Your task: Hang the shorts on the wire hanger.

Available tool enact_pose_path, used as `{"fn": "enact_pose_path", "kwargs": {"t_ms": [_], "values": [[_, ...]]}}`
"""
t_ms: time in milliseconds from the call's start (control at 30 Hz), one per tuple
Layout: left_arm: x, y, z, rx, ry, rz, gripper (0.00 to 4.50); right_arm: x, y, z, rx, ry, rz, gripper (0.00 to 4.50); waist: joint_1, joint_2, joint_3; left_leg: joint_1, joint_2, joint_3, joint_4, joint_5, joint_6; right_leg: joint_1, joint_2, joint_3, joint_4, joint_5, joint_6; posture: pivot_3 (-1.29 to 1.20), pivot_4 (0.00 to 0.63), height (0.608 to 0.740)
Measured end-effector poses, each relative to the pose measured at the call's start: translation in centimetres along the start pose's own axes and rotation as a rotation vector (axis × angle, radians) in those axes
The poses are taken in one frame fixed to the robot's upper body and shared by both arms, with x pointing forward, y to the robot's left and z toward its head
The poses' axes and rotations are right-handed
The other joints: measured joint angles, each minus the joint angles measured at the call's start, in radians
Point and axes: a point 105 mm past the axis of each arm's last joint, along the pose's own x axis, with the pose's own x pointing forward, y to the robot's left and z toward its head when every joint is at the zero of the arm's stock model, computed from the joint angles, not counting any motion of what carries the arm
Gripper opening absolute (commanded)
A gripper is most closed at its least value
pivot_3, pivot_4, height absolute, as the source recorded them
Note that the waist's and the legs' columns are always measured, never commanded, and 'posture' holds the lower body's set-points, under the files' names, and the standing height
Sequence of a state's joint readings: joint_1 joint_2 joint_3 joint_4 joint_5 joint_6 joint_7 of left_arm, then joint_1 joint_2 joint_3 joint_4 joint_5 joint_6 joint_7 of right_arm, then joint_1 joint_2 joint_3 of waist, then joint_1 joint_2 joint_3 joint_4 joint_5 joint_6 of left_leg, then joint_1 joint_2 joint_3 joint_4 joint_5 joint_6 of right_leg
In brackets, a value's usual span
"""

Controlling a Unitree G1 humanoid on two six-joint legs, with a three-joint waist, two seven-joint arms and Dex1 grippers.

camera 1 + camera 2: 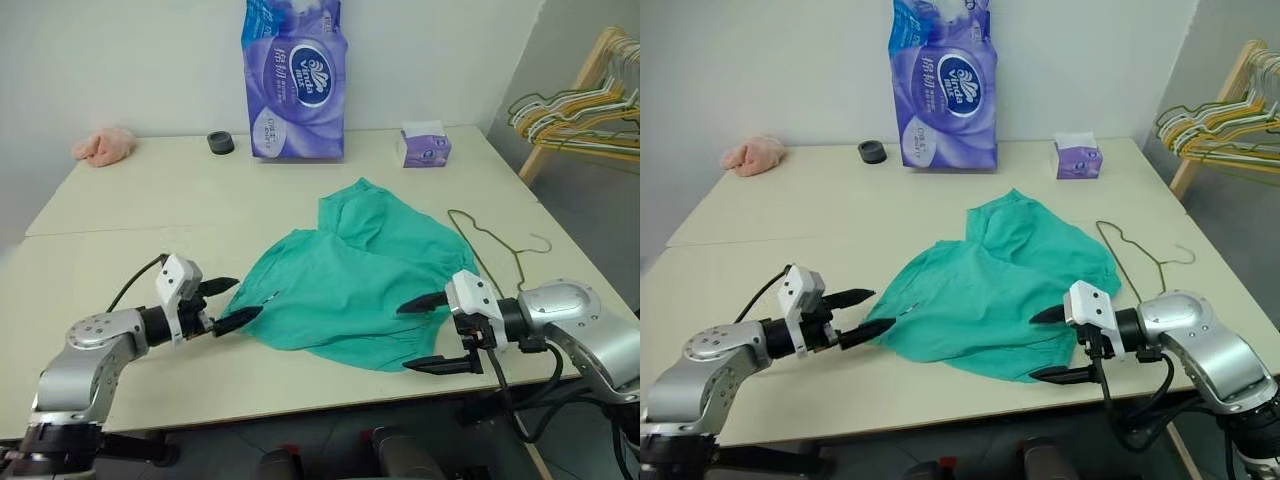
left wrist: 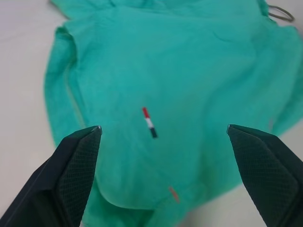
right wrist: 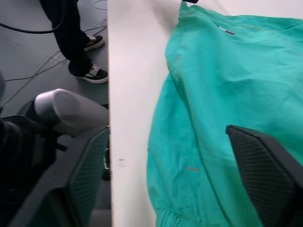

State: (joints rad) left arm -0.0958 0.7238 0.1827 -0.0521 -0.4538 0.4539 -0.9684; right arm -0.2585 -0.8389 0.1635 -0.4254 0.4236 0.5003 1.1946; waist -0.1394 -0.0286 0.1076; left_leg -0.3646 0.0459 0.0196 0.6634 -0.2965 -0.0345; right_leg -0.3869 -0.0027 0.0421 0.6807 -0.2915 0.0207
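Right wrist view adds a person's shoes (image 3: pixel 92 73) beyond shorts (image 3: pixel 227 94).

A bare test room with plain white walls is hosting a pale table (image 1: pixel 120 215), a wooden rack (image 1: pixel 590 75) of hangers standing right of it.

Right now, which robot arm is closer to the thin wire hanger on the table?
The right. Its tool hangs open over the shorts' near edge, just beside the wire hanger. The left tool sits open at the shorts' left side.
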Motion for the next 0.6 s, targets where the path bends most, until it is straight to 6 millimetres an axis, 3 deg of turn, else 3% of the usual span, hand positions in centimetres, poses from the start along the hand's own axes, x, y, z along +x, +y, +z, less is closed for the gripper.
{"fn": "enact_pose_path", "kwargs": {"t_ms": [267,400,500,600], "values": [[3.8,0.5,-2.2,-0.153,0.101,-0.022,4.50,1.6,-0.3,-0.1,-0.083,-0.001,-0.028,4.47,-0.001,0.000,0.000,-0.001,0.000,0.001,0.000,0.000,0.000,-0.001,0.001,0.001,0.000,0.001,-0.001,-0.19,0.088,0.740],[4.5,1.1,-1.9,-0.168,0.147,-0.041,4.50,1.9,0.0,0.7,-0.126,-0.006,-0.011,4.47,-0.004,-0.001,0.000,0.000,-0.001,0.001,0.000,0.000,0.000,-0.001,0.002,0.001,0.000,0.001,-0.001,-0.20,0.090,0.740],[4.4,1.2,-2.0,-0.163,0.174,-0.050,3.94,2.0,0.3,1.0,-0.152,-0.001,-0.009,4.50,-0.007,-0.001,0.000,0.000,0.000,0.001,0.000,0.000,0.000,0.000,0.002,0.001,0.000,0.001,-0.001,-0.21,0.092,0.740],[4.1,1.0,-2.3,-0.176,0.184,-0.069,3.08,2.0,0.4,1.0,-0.164,0.010,-0.021,4.50,-0.007,-0.001,0.000,0.000,0.000,0.001,0.000,0.000,0.000,0.000,0.001,0.001,0.000,0.001,-0.001,-0.21,0.093,0.740]]}}
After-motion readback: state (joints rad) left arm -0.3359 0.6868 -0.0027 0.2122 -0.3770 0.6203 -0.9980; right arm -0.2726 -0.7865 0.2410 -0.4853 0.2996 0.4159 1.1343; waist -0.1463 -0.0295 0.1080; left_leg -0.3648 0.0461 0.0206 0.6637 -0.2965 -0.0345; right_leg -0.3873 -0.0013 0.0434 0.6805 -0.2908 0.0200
